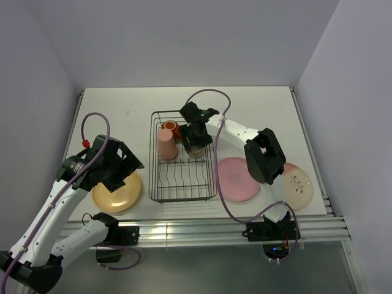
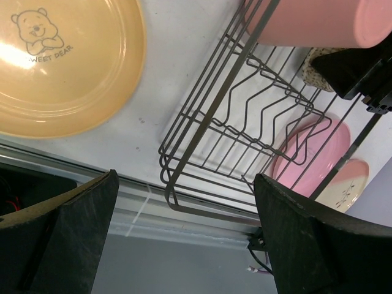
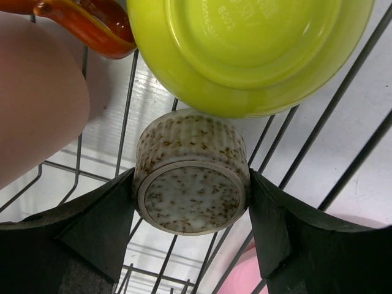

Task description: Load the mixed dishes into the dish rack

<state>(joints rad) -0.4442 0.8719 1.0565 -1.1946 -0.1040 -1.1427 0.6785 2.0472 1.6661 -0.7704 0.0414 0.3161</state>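
Observation:
The black wire dish rack stands mid-table. In it a salmon-pink tumbler stands mouth down, with the red-orange cup behind it. My right gripper is over the rack's far right part, shut on the upside-down small tan speckled bowl, with a finger against each side. The lime-green bowl lies upside down just beyond it, next to the cup. My left gripper is open and empty above the yellow-orange plate. The pink plate and pink-and-cream plate lie right of the rack.
The left wrist view shows the rack's near-left corner with its slot prongs, the yellow plate and the table's front metal rail. White walls close in the table on three sides.

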